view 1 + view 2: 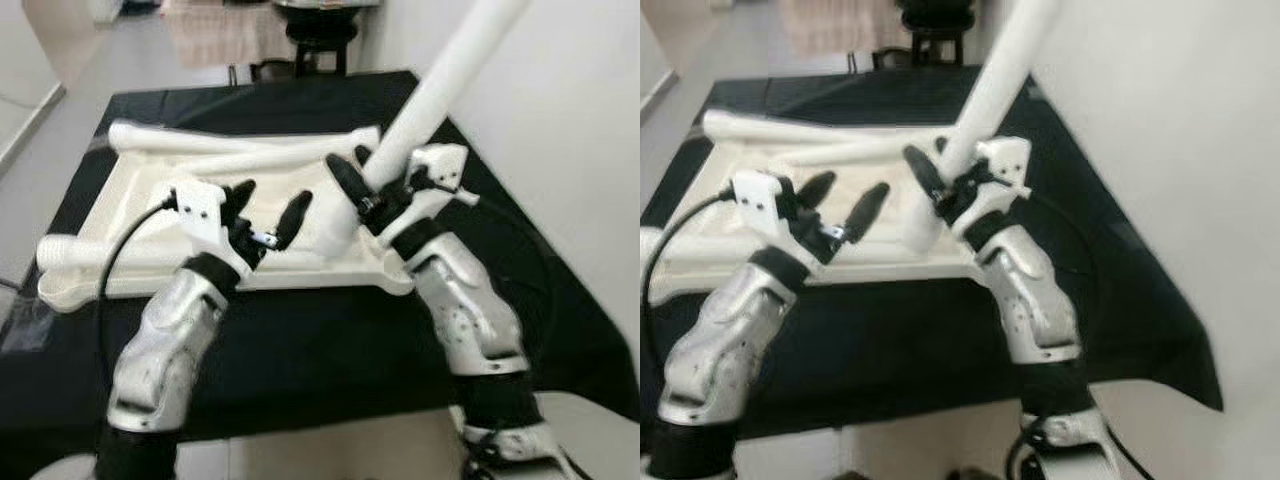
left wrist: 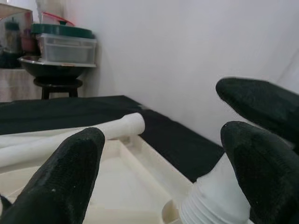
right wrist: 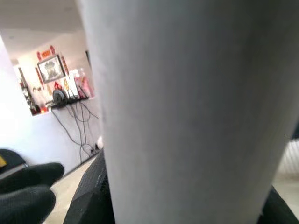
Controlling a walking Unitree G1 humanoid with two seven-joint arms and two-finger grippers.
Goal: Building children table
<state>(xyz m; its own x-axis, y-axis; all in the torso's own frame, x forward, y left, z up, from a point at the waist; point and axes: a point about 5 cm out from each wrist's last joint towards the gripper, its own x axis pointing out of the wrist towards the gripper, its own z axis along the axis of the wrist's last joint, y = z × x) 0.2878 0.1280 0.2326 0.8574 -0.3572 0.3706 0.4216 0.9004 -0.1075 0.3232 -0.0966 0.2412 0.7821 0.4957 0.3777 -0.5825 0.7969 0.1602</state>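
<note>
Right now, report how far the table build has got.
Done: the tabletop lies upside down on the black cloth. In hand: the right gripper holds one leg tilted at a corner; the left gripper hovers open. Left: the loose legs on the tabletop.

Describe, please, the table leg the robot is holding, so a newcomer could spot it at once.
On the black cloth lies the cream tabletop, upside down. At its near right corner the right end effector grips a white leg. Unlike the other legs lying flat, it stands tilted upward.

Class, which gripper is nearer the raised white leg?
Right. The right gripper is shut on the leg; the left gripper hovers open beside it, over the tabletop.
</note>
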